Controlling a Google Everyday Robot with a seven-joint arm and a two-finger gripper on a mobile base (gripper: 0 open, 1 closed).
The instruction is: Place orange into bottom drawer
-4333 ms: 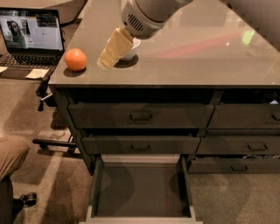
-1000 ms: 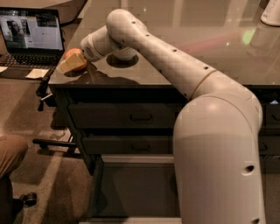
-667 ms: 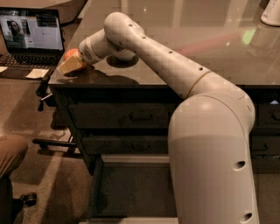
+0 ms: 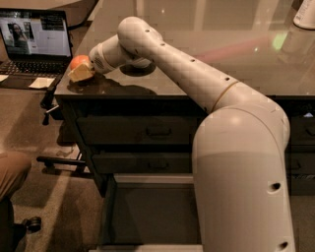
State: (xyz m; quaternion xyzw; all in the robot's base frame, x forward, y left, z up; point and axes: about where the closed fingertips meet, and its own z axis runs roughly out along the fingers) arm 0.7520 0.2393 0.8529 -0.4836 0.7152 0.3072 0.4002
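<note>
The orange (image 4: 78, 61) sits at the front left corner of the glossy dark countertop (image 4: 236, 64). My gripper (image 4: 80, 70) is at the orange, with its tan tip right against the fruit's front and hiding its lower half. My white arm (image 4: 197, 83) reaches across the counter from the lower right and fills much of the view. The bottom drawer (image 4: 147, 216) is pulled open below the two handled drawers. Its dark flat inside shows, and my arm hides its right part.
An open laptop (image 4: 34, 39) stands on a lower surface to the left of the cabinet. A person's knee (image 4: 12, 172) and a chair base with a caster (image 4: 30, 224) are at the lower left. A white object (image 4: 305, 15) stands at the counter's far right.
Since 4.3 s ago my gripper has moved left across the counter to the orange. Over the last second it has stayed at the orange with only a small shift.
</note>
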